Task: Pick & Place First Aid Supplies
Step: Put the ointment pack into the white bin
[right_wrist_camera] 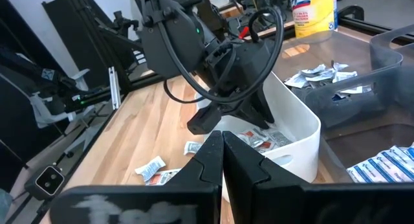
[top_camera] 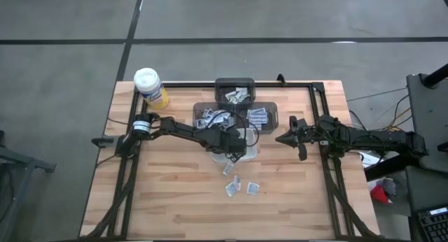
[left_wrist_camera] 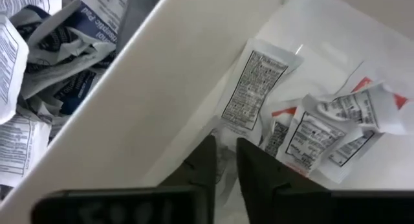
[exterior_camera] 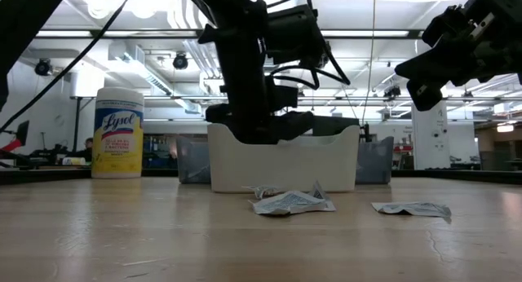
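Inside, white dish holding several packets, grey bins apparently more.

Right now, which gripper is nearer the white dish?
Left. The left gripper is down inside the white dish, just above the packets there. The right gripper hangs above the table off to the dish's right, clear of it.
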Tool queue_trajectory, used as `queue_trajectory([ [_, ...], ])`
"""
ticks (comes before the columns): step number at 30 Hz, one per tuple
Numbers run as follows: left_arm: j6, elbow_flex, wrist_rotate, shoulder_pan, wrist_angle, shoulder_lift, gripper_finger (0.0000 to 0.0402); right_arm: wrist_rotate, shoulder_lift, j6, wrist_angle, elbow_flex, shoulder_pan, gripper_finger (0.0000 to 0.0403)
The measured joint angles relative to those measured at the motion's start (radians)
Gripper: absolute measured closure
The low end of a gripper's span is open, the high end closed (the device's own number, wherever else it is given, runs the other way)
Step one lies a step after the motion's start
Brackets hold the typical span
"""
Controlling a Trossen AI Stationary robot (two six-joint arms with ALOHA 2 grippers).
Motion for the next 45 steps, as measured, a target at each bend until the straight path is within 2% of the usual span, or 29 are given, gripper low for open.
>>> queue_trajectory([
  [6, -0.001, 0.022, 0.006, 0.000, -0.006, 0.000, 0.0290, 0.000, 0.000, 0.000, 0.000, 0.000, 0.000, 0.0394],
  [11, 0.006, 0.062, 0.054, 0.000, -0.009, -0.003, 0.0264, 0.000, 0.000, 0.000, 0.000, 0.000, 0.000, 0.0394],
  [15, 0.025, 0.114, 0.103, -0.001, -0.021, -0.008, 0.0263, 0.000, 0.000, 0.000, 0.000, 0.000, 0.000, 0.0394],
  [24, 0.015, 0.194, 0.112, -0.012, -0.061, -0.066, 0.0264, 0.000, 0.000, 0.000, 0.000, 0.000, 0.000, 0.0394],
  [30, -0.034, 0.230, 0.132, -0.081, -0.057, -0.073, 0.0264, -0.001, 0.000, 0.000, 0.000, 0.000, 0.000, 0.0394],
  [38, -0.172, 0.227, 0.138, -0.192, -0.049, -0.073, 0.0264, 0.000, 0.000, 0.000, 0.000, 0.000, 0.000, 0.0394],
  [45, -0.255, 0.225, 0.118, -0.244, -0.049, -0.073, 0.0264, 0.000, 0.000, 0.000, 0.000, 0.000, 0.000, 0.0394],
])
